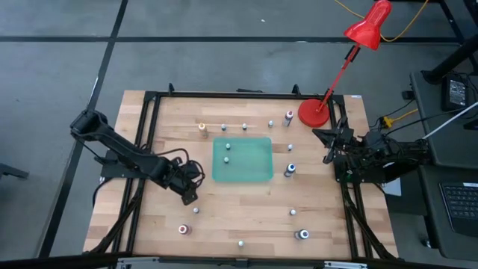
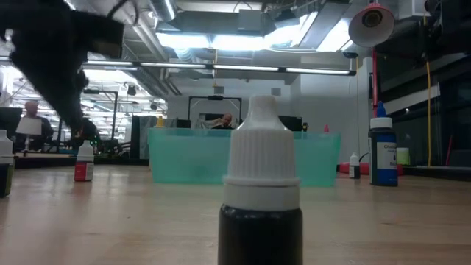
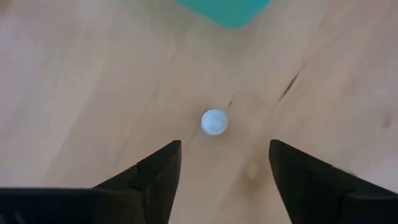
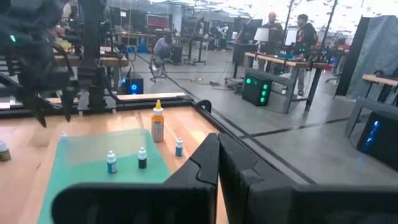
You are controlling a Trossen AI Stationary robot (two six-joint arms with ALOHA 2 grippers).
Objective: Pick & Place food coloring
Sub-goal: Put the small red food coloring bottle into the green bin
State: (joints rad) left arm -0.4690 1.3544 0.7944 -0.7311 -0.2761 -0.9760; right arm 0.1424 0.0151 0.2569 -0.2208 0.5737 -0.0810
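Left gripper (image 1: pixel 190 199): at 7 o'clock of the green tray (image 1: pixel 243 159), over bare wood, fingers spread wide, holding nothing; one white-capped bottle (image 3: pixel 214 122) stands just ahead between them, untouched.
Food coloring bottles (image 1: pixel 226 147): two inside the tray; a row along its 12 o'clock side; others scattered at 3, 5 and 6 o'clock.
Right gripper (image 1: pixel 328 158): at 3 o'clock by the table edge, fingers pressed together, empty.
Red lamp (image 1: pixel 367 26): 1 o'clock corner.
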